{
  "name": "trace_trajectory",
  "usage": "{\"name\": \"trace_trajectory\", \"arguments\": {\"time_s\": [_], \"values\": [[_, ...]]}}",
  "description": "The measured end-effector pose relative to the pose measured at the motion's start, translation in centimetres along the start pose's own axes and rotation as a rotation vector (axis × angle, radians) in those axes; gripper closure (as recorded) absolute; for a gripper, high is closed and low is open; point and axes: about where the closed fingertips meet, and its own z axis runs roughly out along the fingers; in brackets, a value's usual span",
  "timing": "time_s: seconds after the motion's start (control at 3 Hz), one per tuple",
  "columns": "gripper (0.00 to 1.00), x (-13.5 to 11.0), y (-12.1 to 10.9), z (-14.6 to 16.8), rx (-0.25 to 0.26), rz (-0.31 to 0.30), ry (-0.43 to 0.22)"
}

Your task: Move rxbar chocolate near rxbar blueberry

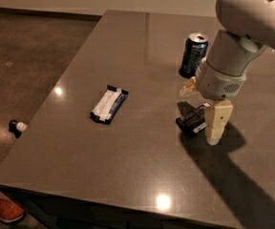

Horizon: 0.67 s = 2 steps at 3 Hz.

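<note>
End effector (198, 114) sat wide astride rxbar chocolate (191, 122); step needed a centred, low grip before carrying toward rxbar blueberry (109, 104)

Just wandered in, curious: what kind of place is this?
Likely an office or lab break area: a long grey counter, polished concrete floor, a drink can and a blue-and-white snack bar. The gripper hangs over the black bar.

end effector (203, 126) at rxbar chocolate (190, 121), rxbar blueberry (109, 104) well apart
</note>
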Motion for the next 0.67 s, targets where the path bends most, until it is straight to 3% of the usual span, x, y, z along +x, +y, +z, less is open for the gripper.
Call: {"name": "trace_trajectory", "arguments": {"time_s": [0.67], "values": [[0.6, 0.25, 0.14, 0.82, -0.039, 0.01, 0.008]]}}
